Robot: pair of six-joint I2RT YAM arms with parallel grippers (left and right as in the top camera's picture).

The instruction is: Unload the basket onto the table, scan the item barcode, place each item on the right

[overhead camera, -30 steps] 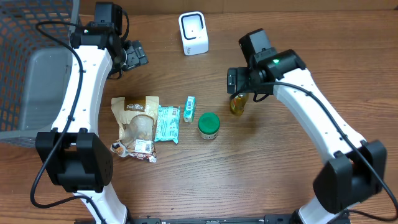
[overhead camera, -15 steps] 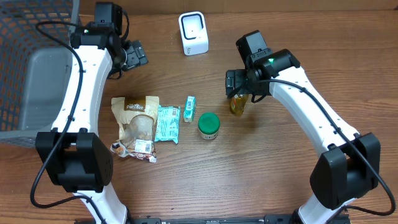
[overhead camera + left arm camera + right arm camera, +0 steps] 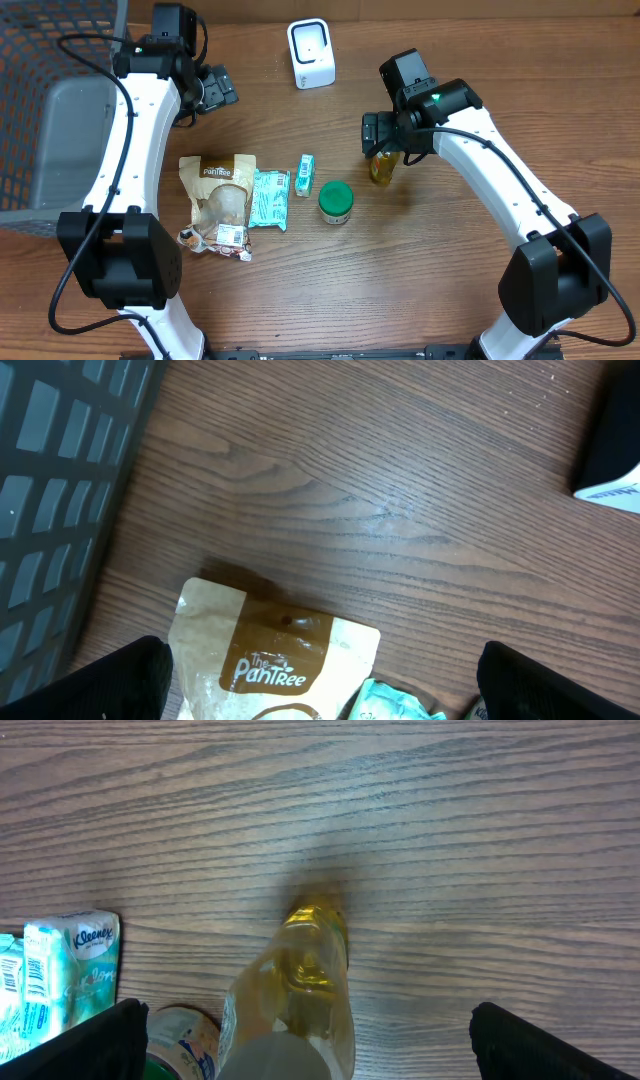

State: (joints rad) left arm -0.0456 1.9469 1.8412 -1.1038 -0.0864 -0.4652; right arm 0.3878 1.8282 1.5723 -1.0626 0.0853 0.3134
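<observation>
Right gripper (image 3: pixel 305 1030): jaws spread wide and gripping nothing; one finger (image 3: pixel 100 1040) stands out to either side of the bottle, and neither touches it.
Item: a small clear plastic bottle of yellow liquid (image 3: pixel 305 985) sits directly under the right gripper, between its fingers. It appears to stand upright on the brown wooden table (image 3: pixel 420 280), with its pale cap toward the wrist camera.
Scanner: a white box-shaped barcode scanner with a dark window (image 3: pixel 311 54) stands beyond the right gripper and off to its left, well apart from the bottle. It is roughly between the two grippers and further back on the table.
Left gripper (image 3: pixel 320 685): also wide open and empty — it hangs over the wood with nothing between its fingers (image 3: pixel 110 680).
Pouch: a brown paper pouch printed "PanTree" (image 3: pixel 270 660) lies flat just below and nearer than the left gripper.
Packet: a teal foil packet (image 3: pixel 269 197) lies flat, touching the pouch's right edge.
Tissues: a small pale-green Kleenex pack (image 3: pixel 70 970) lies to the right gripper's left, just beside the packet.
Jar: a round jar with a green lid (image 3: pixel 335 201) sits near the bottle, to the right gripper's left and closer in.
Basket: a dark grey slotted plastic basket (image 3: pixel 50 510) stands to the left gripper's left, at the table's edge.
</observation>
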